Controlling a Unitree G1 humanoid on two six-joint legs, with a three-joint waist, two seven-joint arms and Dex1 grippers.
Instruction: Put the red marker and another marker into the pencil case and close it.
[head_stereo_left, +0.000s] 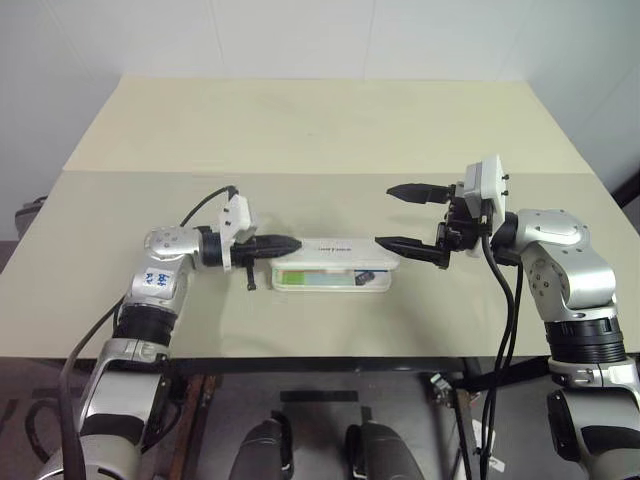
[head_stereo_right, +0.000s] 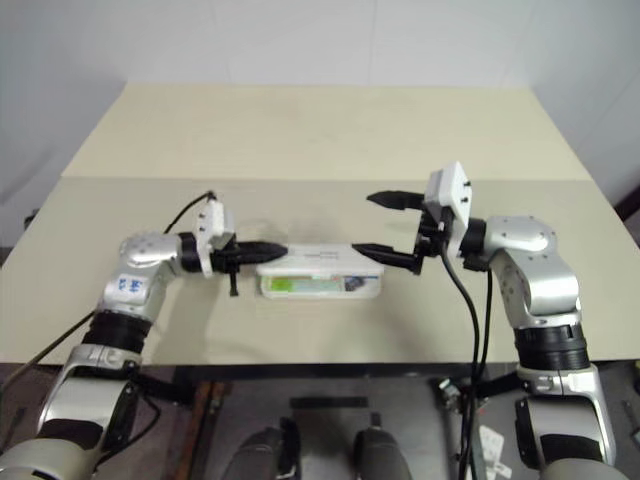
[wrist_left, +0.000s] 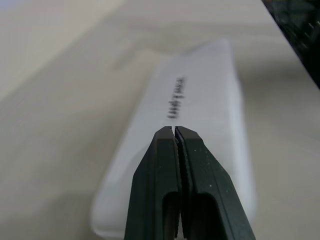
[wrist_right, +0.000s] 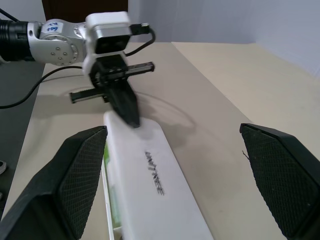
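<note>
Left wrist view: left pincer (wrist_left: 176, 131) pressed together over smooth white pencil case (wrist_left: 200, 100); right pincer (head_stereo_left: 400, 216) spread.

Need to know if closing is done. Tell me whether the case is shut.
Nearly shut, not latched: the case lid is down, but green shows through a gap along its front edge.

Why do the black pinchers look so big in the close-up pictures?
In the left wrist view the shut left gripper sits right against the lens, so it looms large and fairly sharp while the pencil case lettering reads a bit blurrier. In the right wrist view the open right gripper fingers frame the edges, the case blurrier between them.
</note>
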